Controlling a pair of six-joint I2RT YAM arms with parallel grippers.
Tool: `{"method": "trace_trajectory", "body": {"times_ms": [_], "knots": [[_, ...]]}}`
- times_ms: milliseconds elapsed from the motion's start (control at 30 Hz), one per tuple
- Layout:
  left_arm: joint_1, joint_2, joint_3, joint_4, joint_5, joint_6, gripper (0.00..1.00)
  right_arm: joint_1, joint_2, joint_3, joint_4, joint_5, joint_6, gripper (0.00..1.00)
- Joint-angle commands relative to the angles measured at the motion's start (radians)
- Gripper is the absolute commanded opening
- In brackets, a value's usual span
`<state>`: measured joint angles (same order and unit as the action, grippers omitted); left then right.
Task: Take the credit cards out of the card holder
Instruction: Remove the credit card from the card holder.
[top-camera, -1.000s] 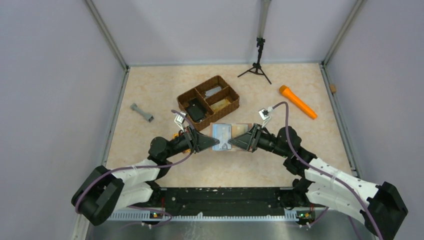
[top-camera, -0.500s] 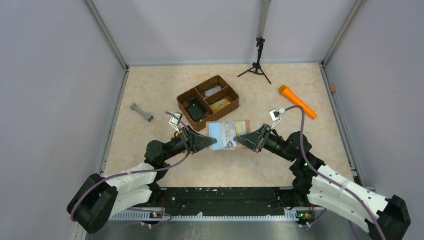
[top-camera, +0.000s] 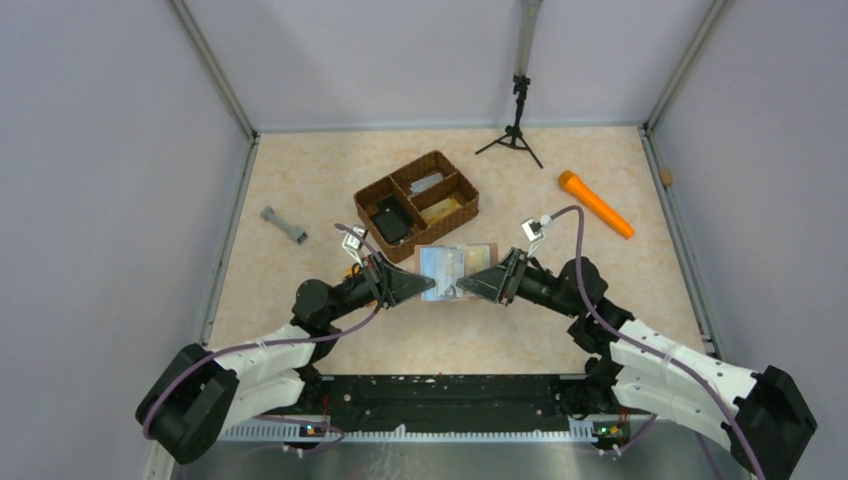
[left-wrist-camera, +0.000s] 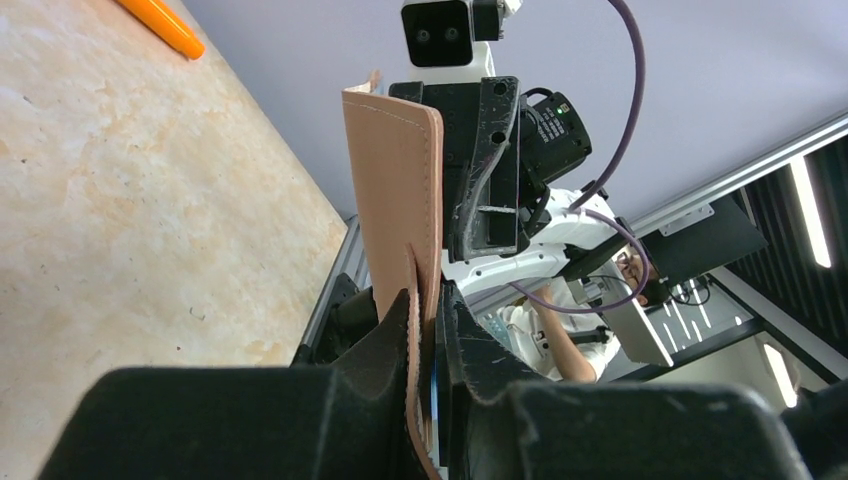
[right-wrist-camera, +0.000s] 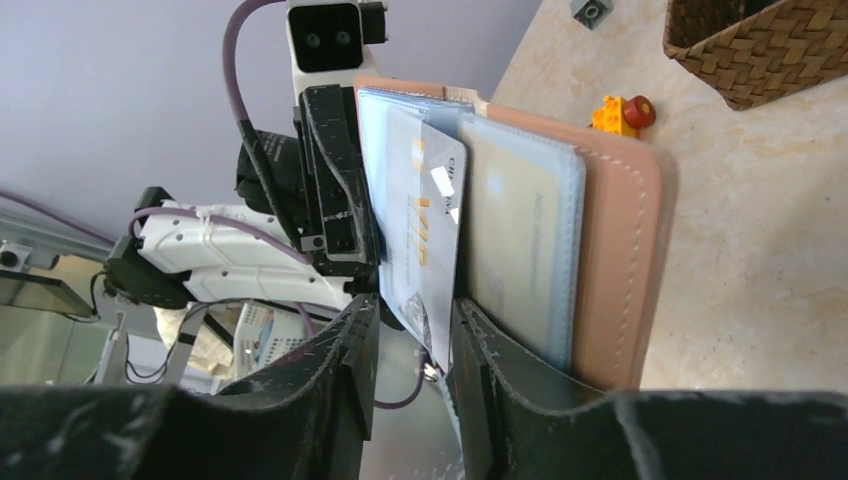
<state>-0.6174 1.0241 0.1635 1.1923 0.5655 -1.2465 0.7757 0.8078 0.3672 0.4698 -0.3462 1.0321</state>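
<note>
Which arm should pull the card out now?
Right: the right tool stands open around the protruding pale blue-white plastic card, while the left tool clamps the tan leather bifold card holder.

Basket (top-camera: 452, 222) clear of card holder (top-camera: 455, 262), not touching

**Both arms reach inward; grippers meet nose to nose over the table's middle**

The left arm (top-camera: 270, 345) runs from its base at the near left, forearm low and angled toward the far right. The right arm (top-camera: 660, 360) mirrors it from the near right (its purple cable (top-camera: 575, 250) arcs above the wrist). The left gripper (top-camera: 428, 287) has its jaws clamped tight on one edge of the card holder (top-camera: 457, 262). The right gripper (top-camera: 466, 285) faces it, jaws parted and straddling the lower corner of a pale card (right-wrist-camera: 425, 230) that stands out of the holder, with a gap showing beside the card.
</note>
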Motion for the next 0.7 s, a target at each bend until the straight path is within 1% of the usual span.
{"method": "trace_trajectory", "body": {"times_ms": [0, 67, 100, 200, 300, 400, 533, 667], "knots": [[-0.014, 0.008, 0.012, 0.072, 0.014, 0.012, 0.0, -0.004, 0.014, 0.021, 0.095, -0.028, 0.009, 0.3], [-0.015, 0.02, 0.013, 0.086, 0.017, 0.009, 0.0, -0.004, 0.009, 0.025, 0.086, -0.018, 0.007, 0.2], [-0.016, 0.024, 0.014, 0.09, 0.02, 0.009, 0.0, -0.004, 0.006, 0.025, 0.083, -0.013, 0.008, 0.17], [-0.016, 0.03, 0.015, 0.097, 0.025, 0.009, 0.0, -0.004, -0.008, 0.026, 0.067, 0.0, 0.011, 0.12], [-0.016, 0.02, 0.006, 0.106, 0.013, 0.007, 0.0, -0.004, -0.038, 0.024, 0.023, 0.032, 0.001, 0.09], [-0.015, -0.012, -0.015, 0.09, -0.037, 0.014, 0.0, -0.005, -0.092, 0.01, -0.049, 0.096, -0.01, 0.0], [-0.015, -0.052, -0.008, 0.025, -0.051, 0.035, 0.01, -0.006, -0.143, -0.001, -0.106, 0.128, -0.021, 0.0], [-0.016, -0.093, -0.017, -0.022, -0.075, 0.053, 0.03, -0.007, -0.157, 0.016, -0.158, 0.141, -0.046, 0.0]]}}
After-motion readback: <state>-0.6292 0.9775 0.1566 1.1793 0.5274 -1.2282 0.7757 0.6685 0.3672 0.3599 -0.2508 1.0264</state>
